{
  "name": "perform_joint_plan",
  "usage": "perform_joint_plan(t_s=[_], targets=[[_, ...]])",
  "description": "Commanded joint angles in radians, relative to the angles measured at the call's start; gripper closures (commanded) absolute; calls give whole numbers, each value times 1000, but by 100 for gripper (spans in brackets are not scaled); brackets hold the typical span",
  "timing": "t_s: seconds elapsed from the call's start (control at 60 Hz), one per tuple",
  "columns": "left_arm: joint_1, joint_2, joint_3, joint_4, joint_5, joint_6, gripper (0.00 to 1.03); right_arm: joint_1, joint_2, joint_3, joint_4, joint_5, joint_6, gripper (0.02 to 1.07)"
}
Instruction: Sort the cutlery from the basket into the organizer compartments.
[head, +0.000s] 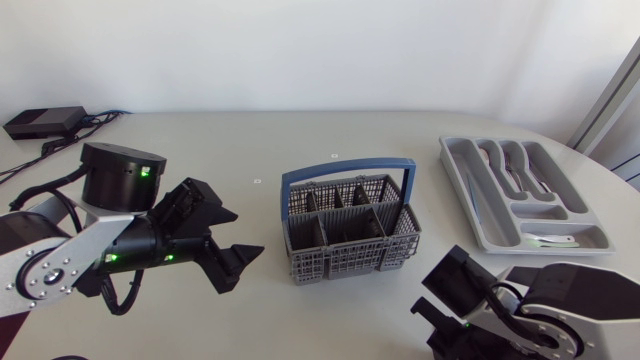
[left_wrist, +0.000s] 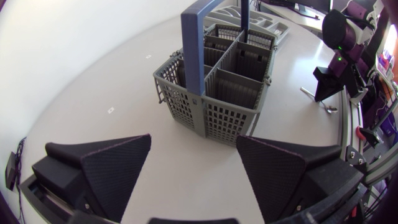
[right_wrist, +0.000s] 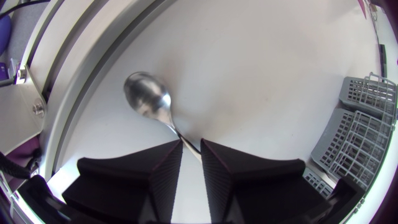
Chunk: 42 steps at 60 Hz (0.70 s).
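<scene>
Count: two arms, two grippers, one loose spoon, one basket, one organizer (the cutlery lying in it is too small to count).

Right gripper (right_wrist: 191, 168): nearest, low over the table close to its near edge, pointing down at the spoon.

Spoon (right_wrist: 148, 99): flat on the table, its bowl just beside the table's rim. Its handle runs back in under the right gripper, and I cannot tell whether it is pinched.

Left gripper (left_wrist: 196, 171): spread wide over bare table, aimed at the basket, which stands ahead of it and apart.

Basket (head: 350, 262): grey mesh with an upright blue handle and inner dividers. It stands mid-table between the two arms.

Organizer (head: 478, 215): a grey tray beyond the basket on the right side, well apart from it, with cutlery lying in its compartments.

Surface: a pale grey table (head: 200, 150) with a rounded edge and two small white marks (head: 334, 156) beyond the basket.

Around: a black box (head: 45, 120) with cables sits at the far left corner.

In the way: the basket stands between the left gripper and the organizer (its handle crosses that line).
</scene>
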Motion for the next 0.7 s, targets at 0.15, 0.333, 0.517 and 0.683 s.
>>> perform_joint_plan(t_s=[0.15, 0.333, 0.517, 0.683], targets=[[11, 9, -22, 8, 7, 9, 9, -21, 82, 21, 0, -8, 50, 96], [11, 9, -22, 8, 9, 10, 9, -92, 129, 54, 2, -10, 60, 100], [11, 8, -19, 8, 9, 9, 9, -212, 118, 128, -37, -77, 45, 101], [12, 6, -19, 8, 9, 9, 9, -347, 56, 263, -146, -208, 30, 101]])
